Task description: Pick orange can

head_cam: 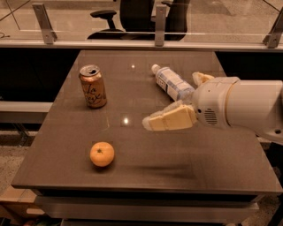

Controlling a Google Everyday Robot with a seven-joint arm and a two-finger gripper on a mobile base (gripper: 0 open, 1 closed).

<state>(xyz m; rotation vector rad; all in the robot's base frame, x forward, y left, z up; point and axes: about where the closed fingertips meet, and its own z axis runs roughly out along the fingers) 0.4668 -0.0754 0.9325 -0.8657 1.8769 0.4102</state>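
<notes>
A flat, dark brown counter (66, 170) is seen, smooth and a bit shiny, with small spots of light on it. Behind its far edge a low glass wall (88, 22) is held up by grey metal posts (44, 22). A black office chair (132, 13) is seen past the glass.

The orange can (93, 86) is stood upright on the far left part of the counter, a little way in from the left edge. It is round and made of coppery metal, with dark curly letters and a silver top. A round orange (102, 154) is set near the front edge, on the left. A clear plastic water bottle (172, 82) is laid on its side toward the far right.

The end effector (172, 99) is held above the right middle of the counter, on a fat white arm (247, 108), well apart from the can. Its cream fingers (170, 120) are spread apart. Bare counter is left between the end effector and the can.
</notes>
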